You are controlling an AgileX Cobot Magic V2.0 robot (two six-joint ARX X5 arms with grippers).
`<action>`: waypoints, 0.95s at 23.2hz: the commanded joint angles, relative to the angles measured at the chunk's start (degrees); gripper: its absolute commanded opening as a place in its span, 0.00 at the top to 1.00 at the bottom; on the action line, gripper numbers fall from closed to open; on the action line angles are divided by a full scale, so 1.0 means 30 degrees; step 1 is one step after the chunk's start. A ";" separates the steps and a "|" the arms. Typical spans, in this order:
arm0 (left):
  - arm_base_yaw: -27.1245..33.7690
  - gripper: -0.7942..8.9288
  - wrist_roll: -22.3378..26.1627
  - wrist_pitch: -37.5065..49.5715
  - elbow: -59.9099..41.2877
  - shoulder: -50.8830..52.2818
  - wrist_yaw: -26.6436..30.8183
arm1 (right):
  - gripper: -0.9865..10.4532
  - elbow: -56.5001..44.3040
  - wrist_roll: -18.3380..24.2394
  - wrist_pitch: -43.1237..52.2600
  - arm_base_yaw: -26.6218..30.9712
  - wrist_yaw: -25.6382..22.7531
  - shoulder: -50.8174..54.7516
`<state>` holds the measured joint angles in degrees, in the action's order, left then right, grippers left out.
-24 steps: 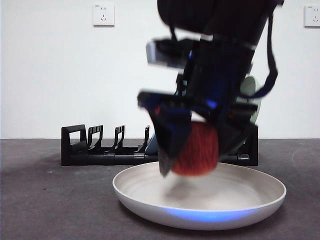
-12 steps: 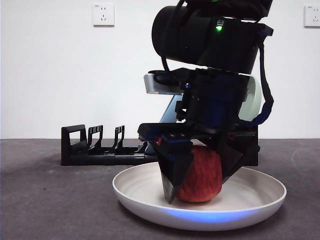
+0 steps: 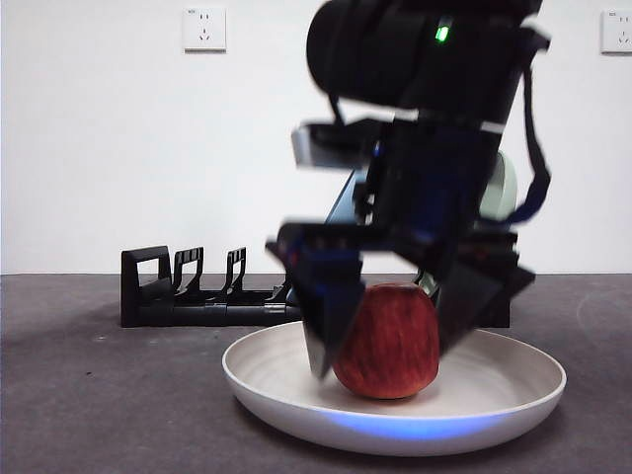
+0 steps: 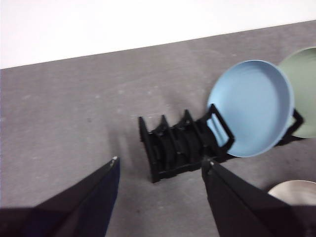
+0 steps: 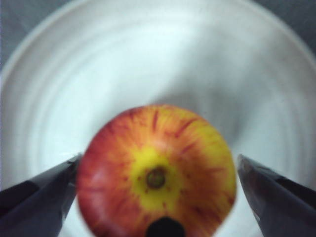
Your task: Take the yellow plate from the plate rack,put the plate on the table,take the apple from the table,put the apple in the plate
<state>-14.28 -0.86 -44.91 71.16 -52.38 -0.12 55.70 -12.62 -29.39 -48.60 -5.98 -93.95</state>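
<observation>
1. Right, I see the apple (image 3: 387, 341) sitting in the yellow plate (image 3: 513, 395), which lies flat on the table (image 3: 89, 395) in front of the plate rack (image 3: 178, 291).
2. My right gripper (image 3: 390, 326) straddles the apple with jaws apart; one jaw is near the skin, the other clearly off it.
3. My left gripper (image 4: 160, 170) hangs above the rack, jaws spread and empty.
4. I judge the apple firm, smooth and apt to roll; hold it across its widest flanks; the plate looks rigid, best gripped by its rim.
</observation>
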 commanded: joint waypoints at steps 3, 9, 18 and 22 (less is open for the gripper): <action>0.0000 0.63 0.0233 0.0109 -0.0080 -0.0007 -0.1588 | 0.39 0.0597 0.0401 -0.0707 0.0342 -0.0036 0.2033; -0.0051 0.63 0.0408 0.0131 -0.0080 -0.0291 -0.3716 | 0.51 0.1348 0.1632 -0.1005 0.1566 -0.0160 0.5064; -0.0692 0.93 0.1166 0.0131 -0.0080 -0.1282 -0.4546 | 0.92 0.1384 0.3242 -0.1013 0.4845 -0.0066 0.9449; -0.0867 0.93 0.1705 0.2674 -0.1078 -0.1443 -0.3905 | 0.92 0.1377 0.3402 -0.0962 0.7490 0.0044 1.1315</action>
<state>-16.73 3.05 -37.04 68.66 -56.75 -12.08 59.83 -3.03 -32.56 -26.59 -5.93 -60.16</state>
